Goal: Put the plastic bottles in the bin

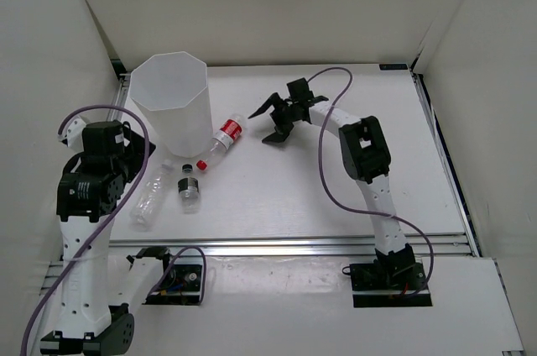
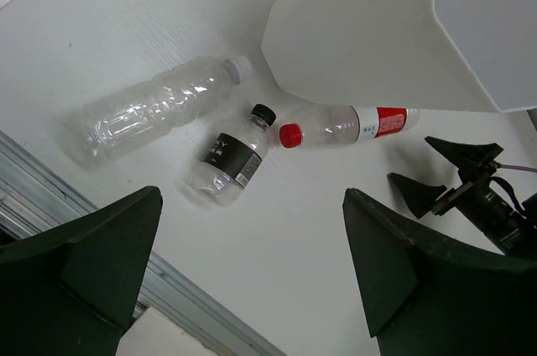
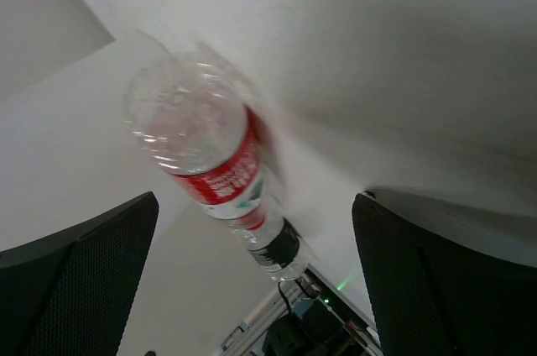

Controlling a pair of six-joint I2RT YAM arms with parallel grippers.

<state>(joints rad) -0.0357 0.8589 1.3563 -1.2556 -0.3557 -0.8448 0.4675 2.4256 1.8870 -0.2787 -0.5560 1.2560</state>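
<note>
The left claw [image 2: 252, 289] stands wide, its two dark fingers filling the lower corners of the left wrist view with nothing between them; in the top view the arm's own body hides it. Beyond it, on the white worktop [image 1: 319, 196], three bottles lie on their sides. The clear bottle [image 2: 155, 108] is ribbed, with a pale cap, at centre left of that view. The black bottle [image 2: 231, 159], shorter, with a black cap and black label, is just right of it, apart from both fingers. The red bottle [image 2: 348, 125] has a red cap and a red-and-white label. In the top view it lies slantwise at centre, cap toward the lower left, close against the bin's foot; whether they touch cannot be told. The bin [image 1: 180, 125], tall, white and faceted, stands upright at upper left of the top view; its top is cut off in the left wrist view, and nothing can be made out inside it. The right claw [image 1: 270, 119] is spread wide and holds nothing, just right of the red bottle's base. In the right wrist view that bottle is blurred, base foremost, in the gap between the fingers but clear of both.
</note>
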